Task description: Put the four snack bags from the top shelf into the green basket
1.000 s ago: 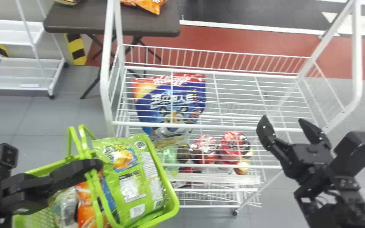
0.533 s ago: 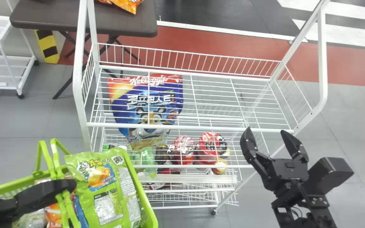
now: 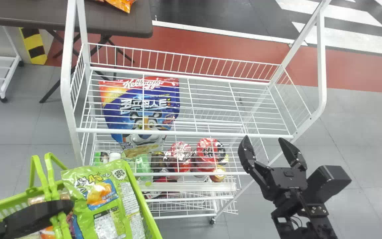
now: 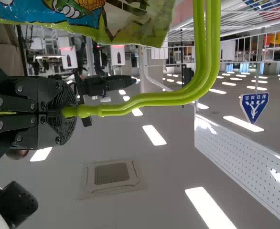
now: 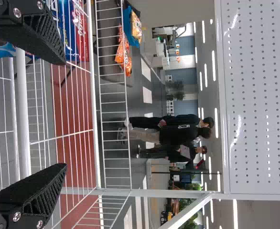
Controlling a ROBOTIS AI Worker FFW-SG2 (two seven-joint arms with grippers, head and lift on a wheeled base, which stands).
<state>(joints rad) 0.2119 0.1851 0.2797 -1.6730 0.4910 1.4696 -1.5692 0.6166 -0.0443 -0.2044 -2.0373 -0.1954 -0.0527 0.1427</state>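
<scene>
Presently, L end effector is at lower left of the head view, above the green basket. L wrist view confirms the end effector is closed on the basket handles, both pads pressed to the green plastic. R end effector is at lower right of the head view, fingers spread wide, nothing gripped, tips near the R end of the top shelf's front bar.

Task goods: green snack bag w/ an orange-and-blue pic. lies on top of the basket load, lower left of frame, printed face up, tilted. Other bags sit partly hidden beneath/beside it; exact no. can't be told.

White wire rack takes up the ctr. Blue-and-red bag w/ tiger pic., L of ctr., is seen thru the top shelf wires, i.e. below that shelf. Lower ctr. area: two red-topped tubs side by side, plus green bottle to their L. Brown table, upper left, carries an orange bag. White trolley stands at far L edge.
</scene>
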